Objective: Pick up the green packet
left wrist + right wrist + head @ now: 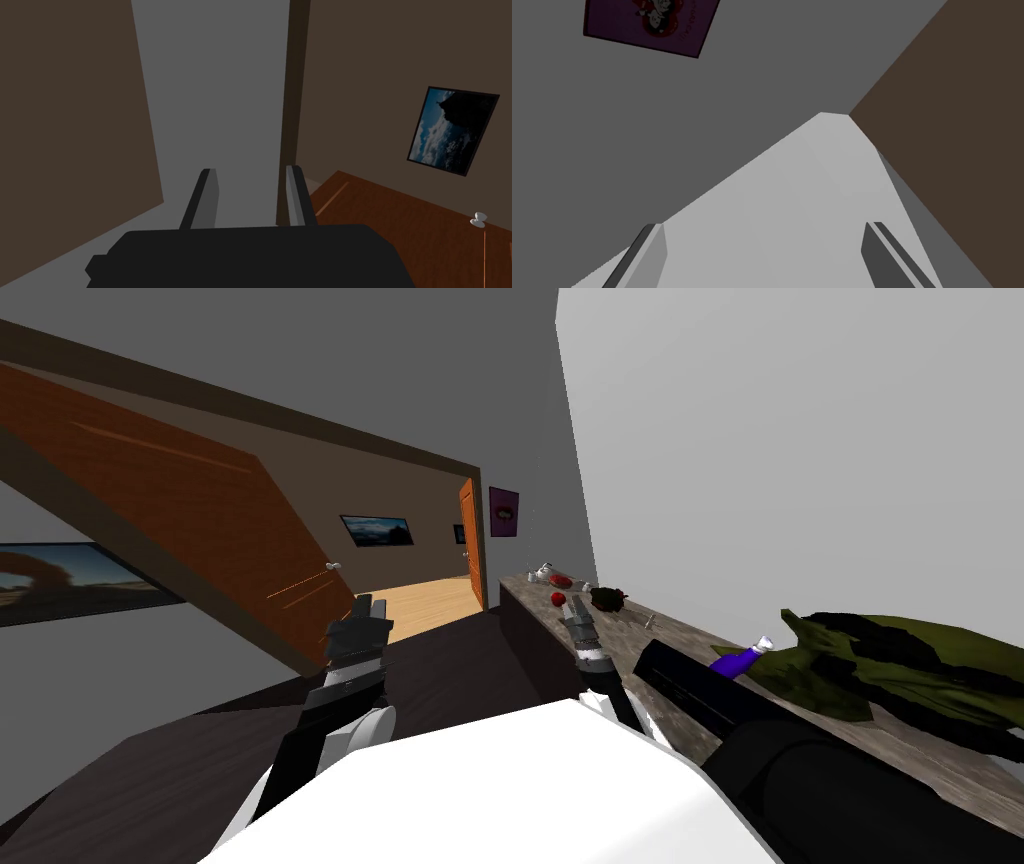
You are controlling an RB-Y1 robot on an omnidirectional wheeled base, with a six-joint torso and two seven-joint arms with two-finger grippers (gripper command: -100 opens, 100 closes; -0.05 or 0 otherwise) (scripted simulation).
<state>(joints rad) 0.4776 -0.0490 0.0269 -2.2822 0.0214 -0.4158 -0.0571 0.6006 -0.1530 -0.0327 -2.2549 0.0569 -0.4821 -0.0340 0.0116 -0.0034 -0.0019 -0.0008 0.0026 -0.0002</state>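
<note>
Door (200,518) in orange-brown wood slants across the left side, with a small white handle (333,565) near its edge, and beyond it an opening shows a lighter wooden floor. The left gripper (366,606) is raised in front of that door; the left wrist view shows its fingers (207,200) apart with a narrow gap (252,172) and nothing between them. Further right, the right gripper (578,603) is held up by the front edge of a long counter (930,753) that runs along the grey wall. Its fingers (652,250) stand wide apart (764,225) and hold nothing. On the far end of the counter lie some small white things (541,573), red things (560,581) and a dark clump (607,599), too small to name. Nearer along the counter lies a purple bottle (738,661) with a white cap. The green packet (890,673) lies just beside it at the right: olive green, crumpled and spread wide on the counter top, its end running out of the picture. It is well apart from both grippers, and nothing is touching it
</note>
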